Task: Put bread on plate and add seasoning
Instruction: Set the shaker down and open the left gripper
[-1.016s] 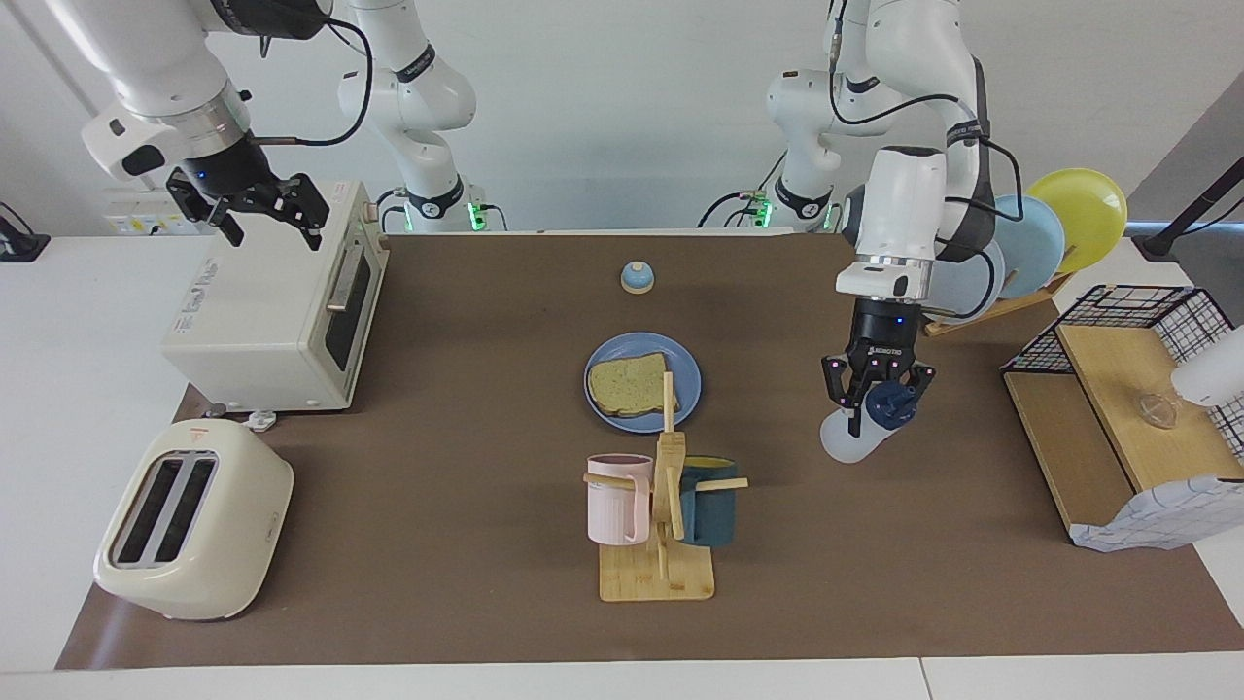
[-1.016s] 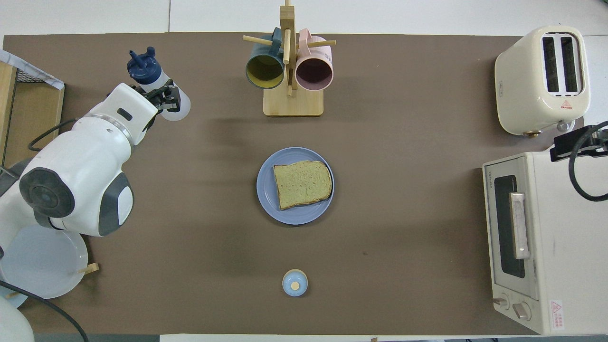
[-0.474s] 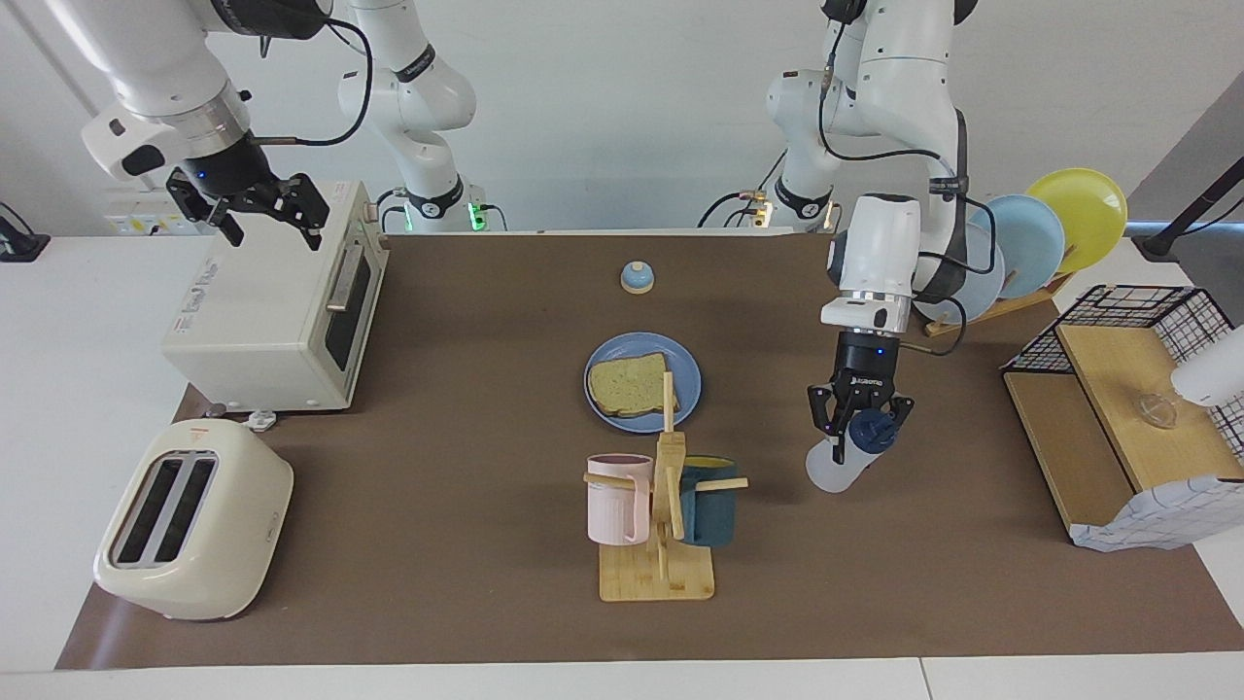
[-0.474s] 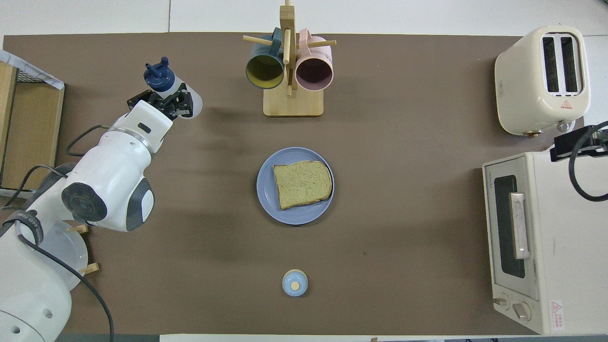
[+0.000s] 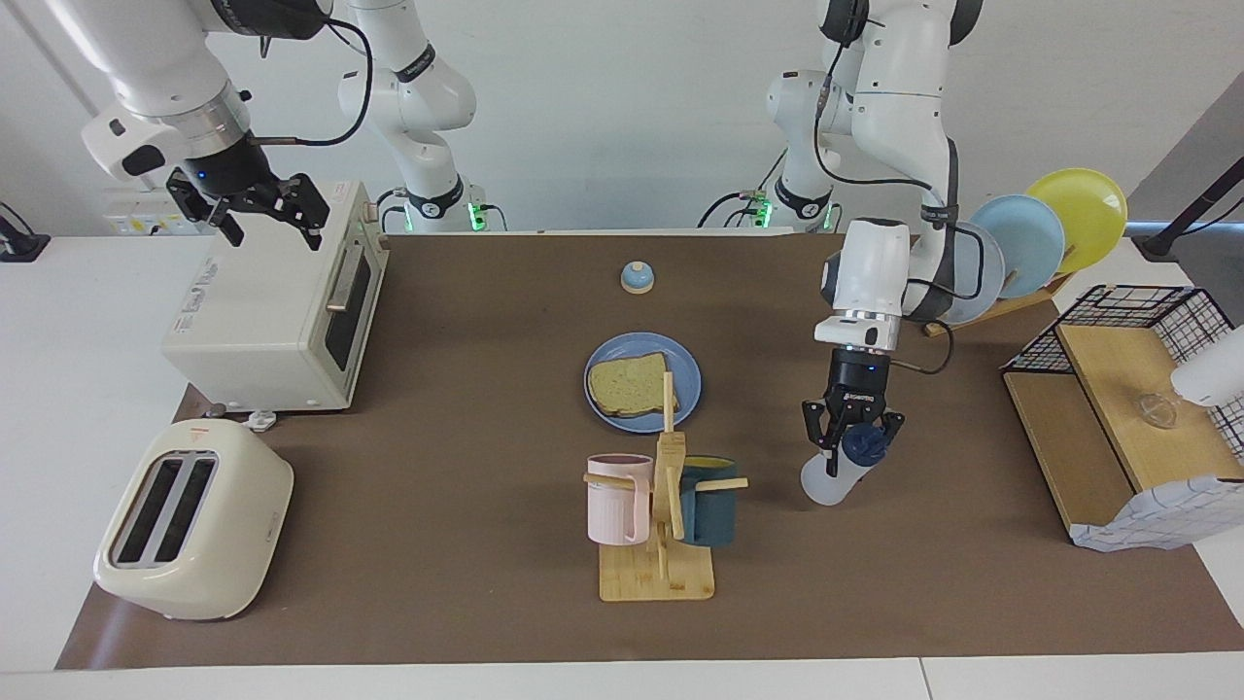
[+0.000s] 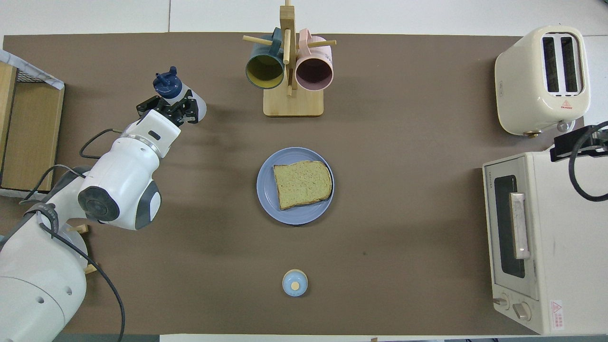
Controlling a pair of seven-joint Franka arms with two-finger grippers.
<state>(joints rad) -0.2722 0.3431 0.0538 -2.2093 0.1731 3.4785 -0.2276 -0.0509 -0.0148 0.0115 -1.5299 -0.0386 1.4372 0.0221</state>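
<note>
Our left hand point(image 5: 847, 439) was clamped on the seasoning point(image 5: 834, 471), holding the bottle tilted in the air over the counter point(image 5: 466, 389), between the mug rack point(image 5: 661, 515) and the wooden shelf point(image 5: 1118, 428). The plate point(image 5: 688, 384) lay mid-counter, well apart from the bottle, with the bread point(image 5: 632, 386) flat on it. Our right hand point(image 5: 255, 206) waited over the oven point(image 5: 277, 306), its fingers spread wide and holding nothing.
</note>
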